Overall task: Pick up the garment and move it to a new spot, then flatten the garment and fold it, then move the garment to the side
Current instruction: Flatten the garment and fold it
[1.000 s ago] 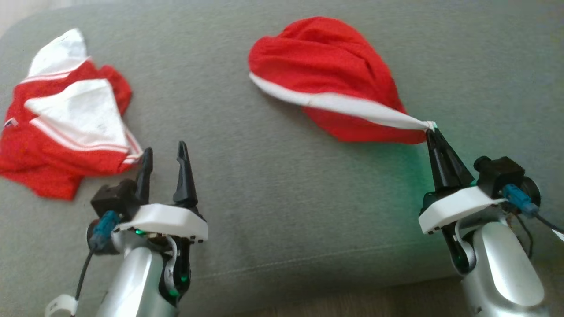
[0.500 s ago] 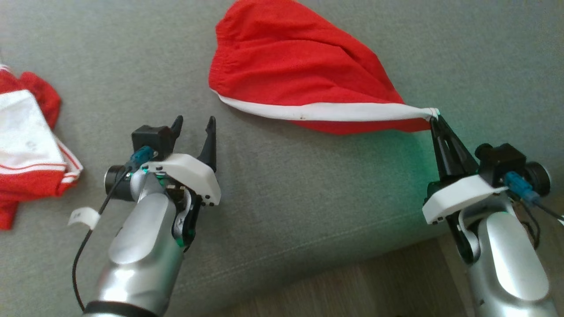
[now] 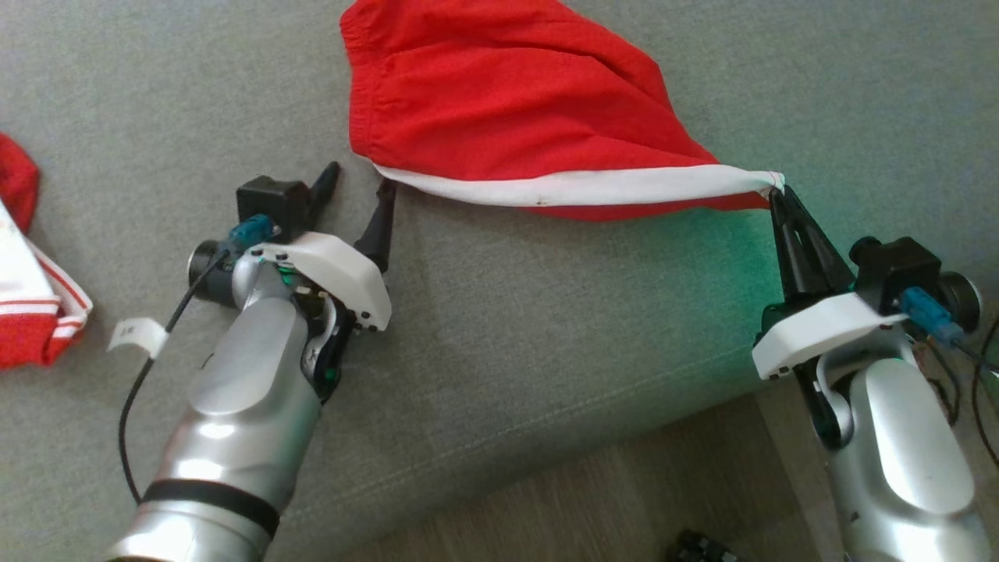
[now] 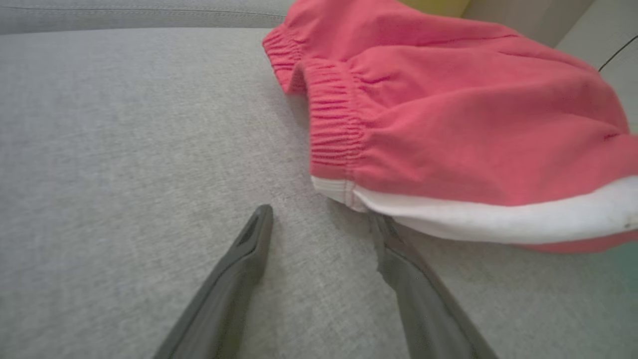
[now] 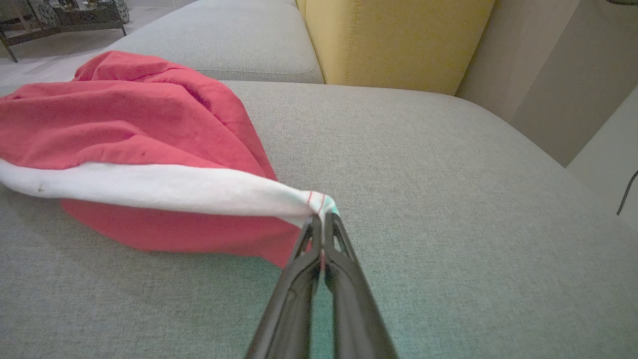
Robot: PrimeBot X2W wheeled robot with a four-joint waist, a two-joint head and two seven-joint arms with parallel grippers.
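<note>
Red cotton shorts with a white stripe [image 3: 507,94] lie on the grey sofa cushion [image 3: 546,328] in head view, our right claw [image 3: 776,195] clenched on a corner, left claw [image 3: 359,178] released. Left wrist: waistband corner [image 4: 339,192] just beside the spread jaws. Right wrist: stripe end pinched. Flattening, we judge; next we grip that corner and pull apart

garment [image 3: 507,101] lies on the sofa [image 3: 546,328], second garment [image 3: 31,312] (far left) well apart

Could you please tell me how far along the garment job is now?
Done: the right gripper is shut on the white-trimmed corner of the red shorts, which lie bunched on the grey cushion. In hand: the open left gripper sits beside the waistband corner, not yet gripping. Left: flattening, folding, moving aside.
</note>
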